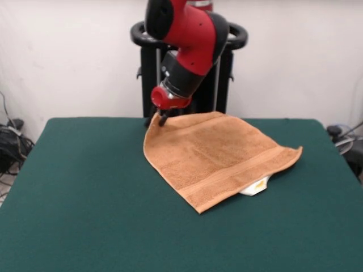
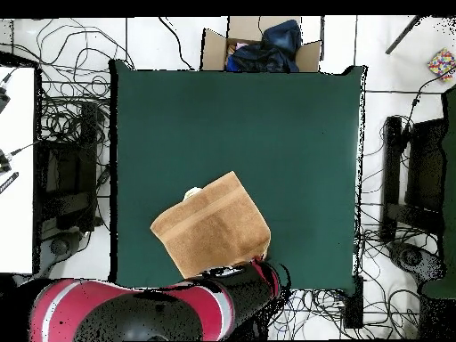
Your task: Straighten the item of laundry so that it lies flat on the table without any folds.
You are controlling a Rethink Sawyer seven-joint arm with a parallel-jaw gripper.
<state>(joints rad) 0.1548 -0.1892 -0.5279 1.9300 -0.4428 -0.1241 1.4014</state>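
Towel (image 1: 212,156) on table (image 1: 85,192), pincer (image 1: 158,119) at its corner.

Towel (image 2: 212,226) on green table (image 2: 267,125), arm (image 2: 178,307) over its far corner.

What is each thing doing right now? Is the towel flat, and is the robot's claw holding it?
towel: spread on the table, not smooth, far corner raised at the gripper
white care label: poking out from under the towel's near edge
gripper: down at the towel's far corner; open
table: green top, towel lying on it
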